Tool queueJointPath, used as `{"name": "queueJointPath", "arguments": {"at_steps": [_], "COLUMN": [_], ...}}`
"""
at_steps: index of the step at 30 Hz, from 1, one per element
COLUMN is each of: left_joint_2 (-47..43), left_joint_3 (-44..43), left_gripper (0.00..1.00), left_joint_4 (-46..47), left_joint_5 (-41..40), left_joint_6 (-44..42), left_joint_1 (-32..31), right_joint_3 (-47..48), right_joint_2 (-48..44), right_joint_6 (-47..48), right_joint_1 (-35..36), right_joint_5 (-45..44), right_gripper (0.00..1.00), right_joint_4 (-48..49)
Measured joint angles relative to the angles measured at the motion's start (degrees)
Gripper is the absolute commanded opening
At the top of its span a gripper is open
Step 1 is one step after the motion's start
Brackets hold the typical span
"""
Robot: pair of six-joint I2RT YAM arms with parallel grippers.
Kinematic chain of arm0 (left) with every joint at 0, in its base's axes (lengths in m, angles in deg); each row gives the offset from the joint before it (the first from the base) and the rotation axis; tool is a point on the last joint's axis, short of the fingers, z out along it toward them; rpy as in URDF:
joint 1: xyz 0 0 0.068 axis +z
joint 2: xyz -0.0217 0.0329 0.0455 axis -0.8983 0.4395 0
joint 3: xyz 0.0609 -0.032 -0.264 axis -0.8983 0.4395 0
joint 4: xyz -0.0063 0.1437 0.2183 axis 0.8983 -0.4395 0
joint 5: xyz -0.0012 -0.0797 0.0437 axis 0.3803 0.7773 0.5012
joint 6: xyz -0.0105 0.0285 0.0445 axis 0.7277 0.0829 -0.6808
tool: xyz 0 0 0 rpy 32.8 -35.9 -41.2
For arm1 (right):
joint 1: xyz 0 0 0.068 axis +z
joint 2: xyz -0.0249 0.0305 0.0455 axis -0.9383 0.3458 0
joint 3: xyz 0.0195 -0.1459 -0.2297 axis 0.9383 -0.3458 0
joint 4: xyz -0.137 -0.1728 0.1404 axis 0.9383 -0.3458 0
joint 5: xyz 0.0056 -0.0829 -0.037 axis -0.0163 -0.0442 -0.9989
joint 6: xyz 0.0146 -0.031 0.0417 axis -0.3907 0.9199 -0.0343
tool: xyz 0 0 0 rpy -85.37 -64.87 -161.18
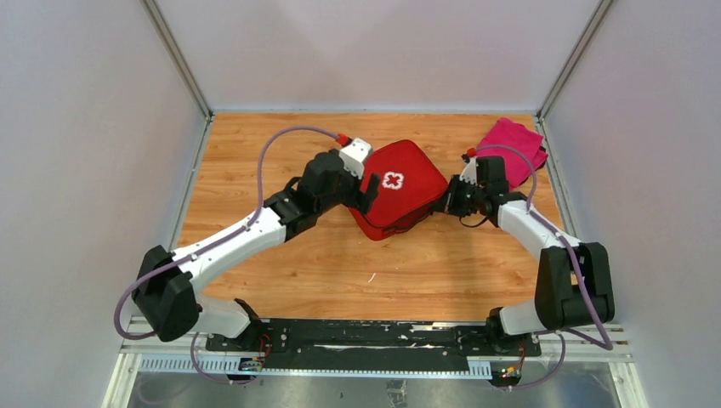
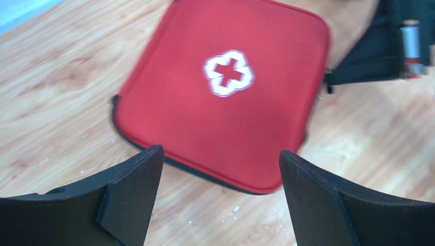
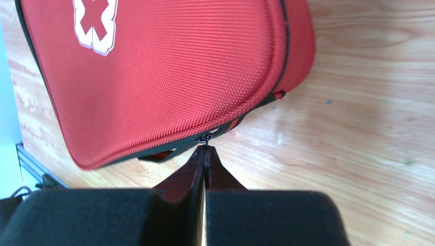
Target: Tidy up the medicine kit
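The red medicine kit (image 1: pixel 400 191) lies in the middle of the wooden table, lid up, white cross up. In the right wrist view the kit (image 3: pixel 169 72) shows a narrow gap along its black zip edge. My right gripper (image 3: pixel 205 148) is shut on the small metal zip pull (image 3: pixel 205 137) at the kit's right edge; from above the right gripper (image 1: pixel 445 202) touches that edge. My left gripper (image 1: pixel 367 189) is open and empty at the kit's left side. In its own view the left gripper (image 2: pixel 219 154) hovers over the near corner of the kit (image 2: pixel 225 97).
A magenta folded cloth (image 1: pixel 513 146) lies at the back right corner, behind the right arm. White walls with metal posts close in the table on three sides. The right arm's gripper body (image 2: pixel 379 51) shows at the top right of the left wrist view.
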Motion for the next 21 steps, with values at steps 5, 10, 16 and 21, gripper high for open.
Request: {"name": "queueJointPath", "arguments": {"at_steps": [5, 10, 16, 21], "left_joint_2": [2.2, 6.8, 18.0, 24.8], "left_joint_3": [-2.1, -4.3, -9.9, -13.1], "left_gripper": [0.91, 0.92, 0.90, 0.87], "left_joint_4": [-0.7, -0.3, 3.0, 5.6], "left_joint_5": [-0.5, 1.5, 8.8, 13.4], "left_joint_6": [5.0, 7.6, 8.4, 7.3], "left_joint_1": [9.1, 16.1, 18.4, 18.7], "right_joint_3": [3.9, 7.8, 9.2, 9.4], "right_joint_2": [1.5, 5.4, 7.9, 8.5], "right_joint_6": [0.3, -0.2, -0.2, 0.3], "right_joint_1": [-5.5, -7.1, -7.1, -7.0], "right_joint_5": [-0.3, 0.5, 3.8, 5.9], "right_gripper": [0.00, 0.00, 0.00, 0.00], "right_joint_4": [-2.8, -3.1, -3.0, -3.3]}}
